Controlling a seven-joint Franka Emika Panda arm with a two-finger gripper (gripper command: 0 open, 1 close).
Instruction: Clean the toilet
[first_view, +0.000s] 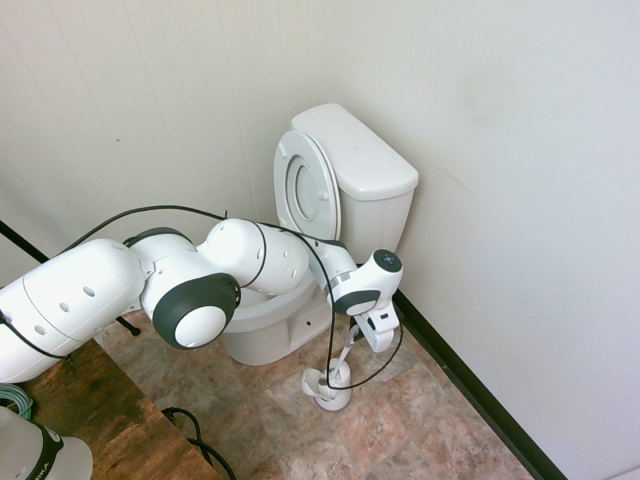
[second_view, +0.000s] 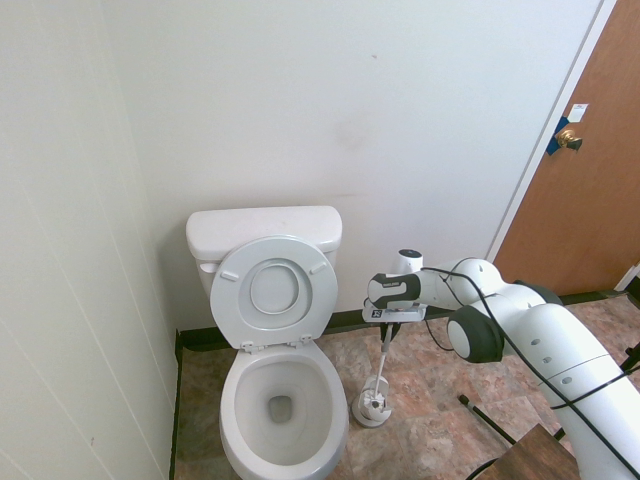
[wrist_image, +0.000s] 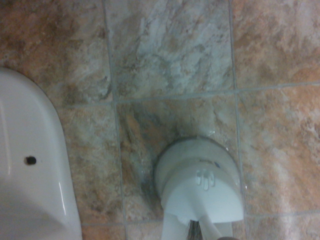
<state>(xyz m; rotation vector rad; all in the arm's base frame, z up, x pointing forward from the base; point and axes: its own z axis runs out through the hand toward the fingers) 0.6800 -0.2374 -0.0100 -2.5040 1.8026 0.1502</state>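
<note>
The white toilet (second_view: 283, 405) stands against the wall with seat and lid (second_view: 275, 290) raised against the tank (first_view: 365, 170); its bowl is open. To its right a small white brush holder (second_view: 373, 407) sits on the floor, and a thin brush handle (second_view: 385, 360) rises out of it. My gripper (second_view: 392, 322) hangs directly above the holder, pointing down, and is shut on the top of the handle. In the wrist view the holder (wrist_image: 200, 182) lies below, and the toilet's base (wrist_image: 30, 170) is at the edge.
A brown tiled floor (second_view: 440, 420) spreads right of the holder. The wall with a dark baseboard (first_view: 470, 385) runs close behind. A wooden door (second_view: 585, 170) is at the far right, and a wooden table corner (first_view: 90, 400) stands by the arm's base.
</note>
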